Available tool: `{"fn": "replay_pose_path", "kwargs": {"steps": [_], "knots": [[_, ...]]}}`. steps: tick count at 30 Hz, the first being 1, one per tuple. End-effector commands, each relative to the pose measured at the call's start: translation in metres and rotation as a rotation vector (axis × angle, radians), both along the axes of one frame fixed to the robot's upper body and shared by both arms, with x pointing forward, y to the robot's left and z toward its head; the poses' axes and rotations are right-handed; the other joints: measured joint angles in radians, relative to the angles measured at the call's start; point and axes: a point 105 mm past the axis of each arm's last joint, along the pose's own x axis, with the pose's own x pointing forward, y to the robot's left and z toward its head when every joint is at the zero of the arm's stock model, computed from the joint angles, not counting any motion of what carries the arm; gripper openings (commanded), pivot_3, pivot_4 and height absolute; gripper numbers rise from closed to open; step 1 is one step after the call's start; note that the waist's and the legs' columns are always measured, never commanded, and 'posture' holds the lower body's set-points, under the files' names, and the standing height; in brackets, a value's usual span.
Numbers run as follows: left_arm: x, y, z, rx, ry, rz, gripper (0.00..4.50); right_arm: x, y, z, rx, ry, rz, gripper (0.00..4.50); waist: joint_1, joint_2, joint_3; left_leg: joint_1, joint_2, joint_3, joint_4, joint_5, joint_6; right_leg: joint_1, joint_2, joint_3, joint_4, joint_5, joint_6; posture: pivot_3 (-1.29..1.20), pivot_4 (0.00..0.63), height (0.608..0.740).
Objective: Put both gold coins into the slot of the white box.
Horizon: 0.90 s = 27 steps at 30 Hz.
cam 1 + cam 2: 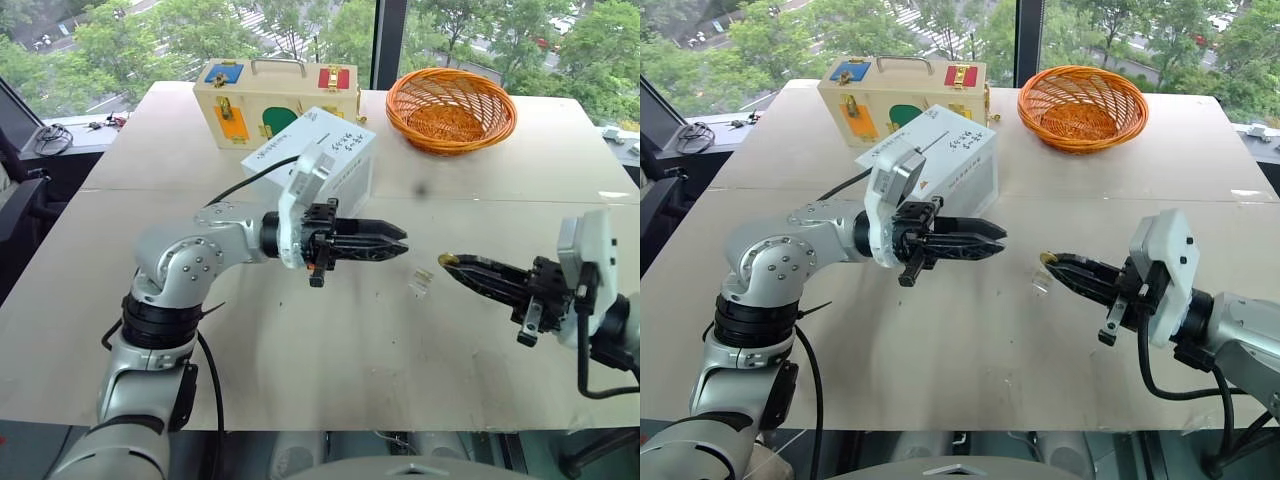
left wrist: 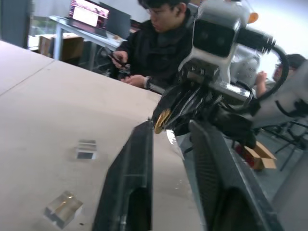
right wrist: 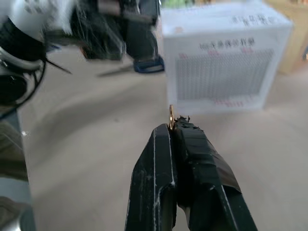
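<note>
Between shut fingertips, the right gripper is pinching a gold coin, level, in front of the white box. Facing it just before that box, the left gripper is holding level, jaws slightly apart, empty.

The right gripper sits at about four o'clock from the table's middle, fingers pressed together on what looks like a gold coin. At nine o'clock from it, apart, hangs the left gripper, jaws slightly parted. The white box stands at twelve o'clock of that gripper.
</note>
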Motion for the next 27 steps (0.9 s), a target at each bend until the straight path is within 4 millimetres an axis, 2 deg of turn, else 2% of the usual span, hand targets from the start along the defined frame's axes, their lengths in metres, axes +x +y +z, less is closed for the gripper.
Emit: {"fn": "replay_pose_path", "kwargs": {"steps": [1,12,25,27], "knots": [[-0.004,-0.002,0.010,-0.008,-0.060,-0.053,1.45,-0.004,0.010,0.010,0.028,-0.027,0.031,0.00,0.002,0.000,0.000,0.000,0.000,0.000,0.000,0.000,0.000,0.000,0.000,0.000,0.000,0.000,0.000,0.00,0.150,0.740],[-0.006,-0.006,0.004,0.004,-0.080,-0.087,1.45,-0.005,0.026,0.013,0.049,-0.011,0.061,0.00,0.001,0.000,0.000,-0.001,0.000,0.000,0.000,0.000,0.000,0.000,-0.001,0.000,0.000,0.000,0.000,0.00,0.150,0.740],[-0.003,-0.007,0.008,-0.021,-0.054,-0.088,1.45,-0.010,0.030,0.015,0.032,-0.004,0.095,0.00,0.001,0.000,0.000,-0.001,0.000,0.000,0.000,0.000,0.000,0.000,-0.001,0.000,-0.001,0.000,0.000,0.00,0.150,0.740],[-0.004,-0.007,0.007,-0.018,-0.056,-0.095,0.91,-0.010,0.030,0.015,0.034,-0.003,0.096,0.00,0.001,0.000,0.000,-0.001,0.000,0.000,0.000,0.000,0.000,0.000,-0.001,0.000,-0.001,0.000,0.000,0.00,0.150,0.740]]}}
